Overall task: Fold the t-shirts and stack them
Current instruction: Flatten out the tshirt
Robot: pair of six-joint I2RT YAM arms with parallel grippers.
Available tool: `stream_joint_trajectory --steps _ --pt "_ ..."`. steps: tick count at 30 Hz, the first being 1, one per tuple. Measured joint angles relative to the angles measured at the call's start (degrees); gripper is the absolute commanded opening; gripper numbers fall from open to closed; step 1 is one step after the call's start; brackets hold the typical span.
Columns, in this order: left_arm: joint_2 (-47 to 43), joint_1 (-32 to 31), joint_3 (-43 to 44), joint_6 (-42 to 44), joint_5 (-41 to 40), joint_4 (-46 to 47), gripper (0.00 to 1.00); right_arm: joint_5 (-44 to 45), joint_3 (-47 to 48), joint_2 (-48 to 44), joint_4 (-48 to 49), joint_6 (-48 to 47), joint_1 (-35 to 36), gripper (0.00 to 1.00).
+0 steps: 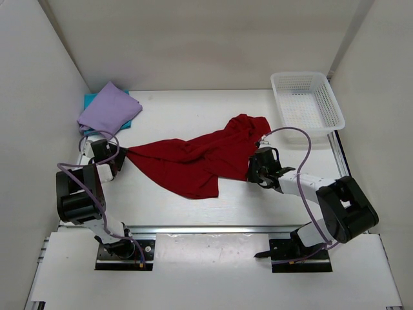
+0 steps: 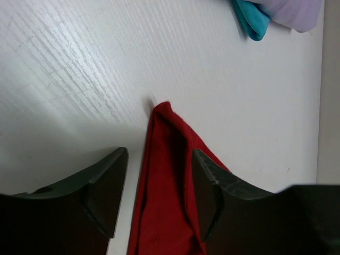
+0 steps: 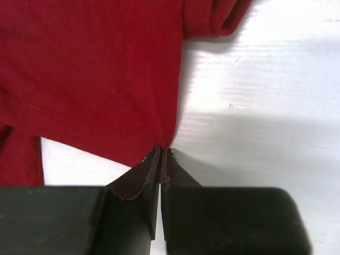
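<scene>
The dark red t-shirt (image 1: 187,161) lies crumpled across the middle of the table. Its left tip (image 2: 170,175) runs between the fingers of my left gripper (image 1: 119,155) (image 2: 159,153), which stands open astride it with a gap on one side only. My right gripper (image 1: 253,169) (image 3: 161,149) is shut, its tips pinching the corner of the red shirt's stitched hem (image 3: 90,69) on the right side. At the back left the pale lavender t-shirt (image 1: 110,108) (image 2: 292,10) lies folded on top of the teal t-shirt (image 1: 90,100) (image 2: 252,18).
A white mesh basket (image 1: 333,103) stands at the back right corner. White walls close the table on the left, back and right. The arm bases sit on a rail along the near edge.
</scene>
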Motion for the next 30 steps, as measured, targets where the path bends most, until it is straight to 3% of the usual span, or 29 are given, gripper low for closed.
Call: stream_joint_trajectory --steps 7,24,30 --pt "3.3 0.2 2.8 -2.9 1.8 0.1 0.49 -2.5 -1.3 -0.5 1.7 -0.3 -0.1 0.00" --pt "6.1 -0.2 6.5 -6.2 1.6 -0.4 0.43 -5.0 -2.0 -0.5 3.2 -0.8 -0.1 0.00" --pt "6.7 0.0 6.8 -6.5 1.5 -1.4 0.34 -5.3 -2.5 -1.2 3.1 -0.8 -0.2 0.00"
